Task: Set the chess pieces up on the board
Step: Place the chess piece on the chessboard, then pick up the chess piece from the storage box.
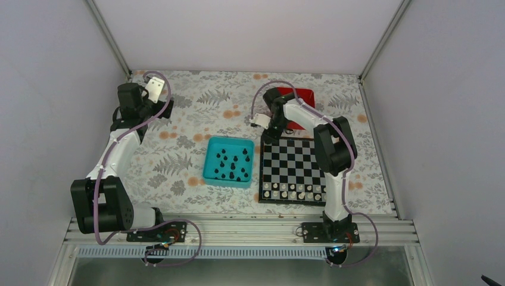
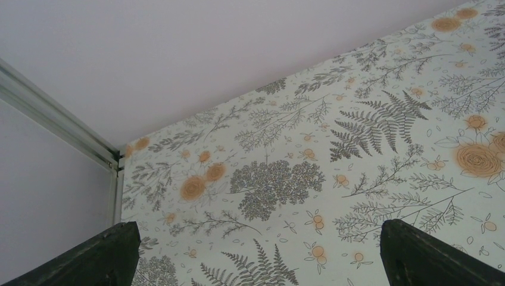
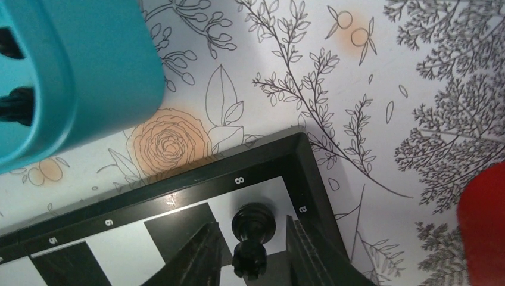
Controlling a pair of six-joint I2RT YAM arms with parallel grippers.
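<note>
Observation: right claw [image 3: 251,238] stood over the board [image 3: 178,192] at its far left corner, fingers parted a little on either side of one black piece [image 3: 253,221]. A thin gap showed on each side, so the piece was not pinched. It stood upright on the pale corner square by the border marks 8 and a, apparently bearing its own weight. Left claw [image 2: 262,256] was spread wide over bare floral surface [image 2: 357,149] near the far left corner, with nothing between its fingers. The remaining black pieces [image 1: 232,164] sat in the teal tray [image 1: 209,162] at mid-surface, just left of the board. Pale pieces [image 1: 292,192] filled the board's two near rows. The red tray [image 1: 304,94] lay near the far edge, partly hidden behind the right arm. Judgement on handling: pieces looked small, rigid and light, likely smooth-skinned, with a narrow stem over a small foot, so they would tip at a slight sideways nudge. Best hold: from above, at the neck just under the head, fingers square to either side, with light pressure only. Withdrawal should go straight up, as a brushing finger could topple the placed piece.
</note>
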